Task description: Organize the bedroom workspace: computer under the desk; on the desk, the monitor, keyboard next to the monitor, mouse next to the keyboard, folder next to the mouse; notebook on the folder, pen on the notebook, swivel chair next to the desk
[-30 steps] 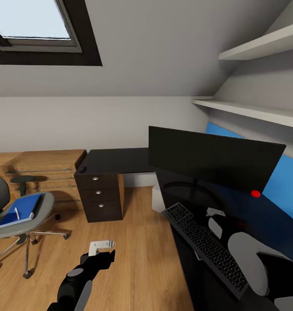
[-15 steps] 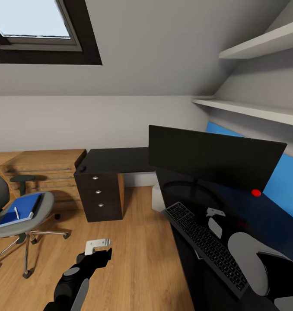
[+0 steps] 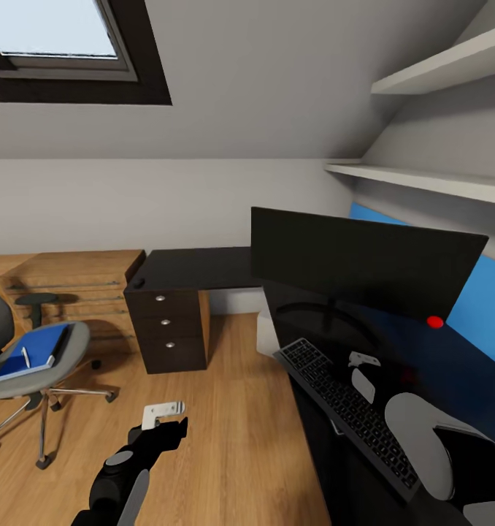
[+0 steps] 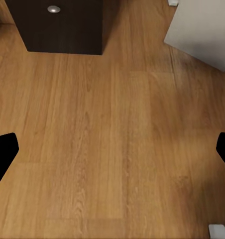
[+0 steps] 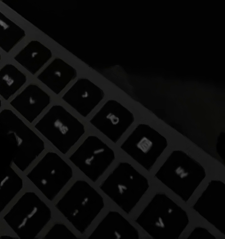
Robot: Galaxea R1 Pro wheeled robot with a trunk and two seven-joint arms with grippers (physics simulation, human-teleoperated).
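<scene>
The black monitor [image 3: 364,263] stands on the glossy black desk [image 3: 193,269], and the long dark keyboard [image 3: 346,405] lies in front of it. My right gripper [image 3: 363,371] hovers just over the keyboard [image 5: 67,149], apparently open and holding nothing. A small dark mouse [image 3: 139,283] sits at the desk's far left corner. The light grey computer [image 3: 266,334] stands under the desk. On the swivel chair [image 3: 28,383] at the left lie the blue folder [image 3: 32,351], the dark grey notebook [image 3: 62,343] and the white pen [image 3: 26,357]. My left gripper [image 3: 163,413] is open over the floor.
The dark drawer unit [image 3: 167,329] with silver knobs [image 4: 54,9] stands under the desk's left end. Low wooden shelving [image 3: 72,288] runs along the back wall behind the chair. Wooden floor [image 4: 112,149] spreads between chair and desk. White shelves [image 3: 423,183] hang above the desk.
The whole picture has shifted slightly, so the camera moved. My left gripper has drifted a little to the left over the floor. The right gripper stays over the keyboard.
</scene>
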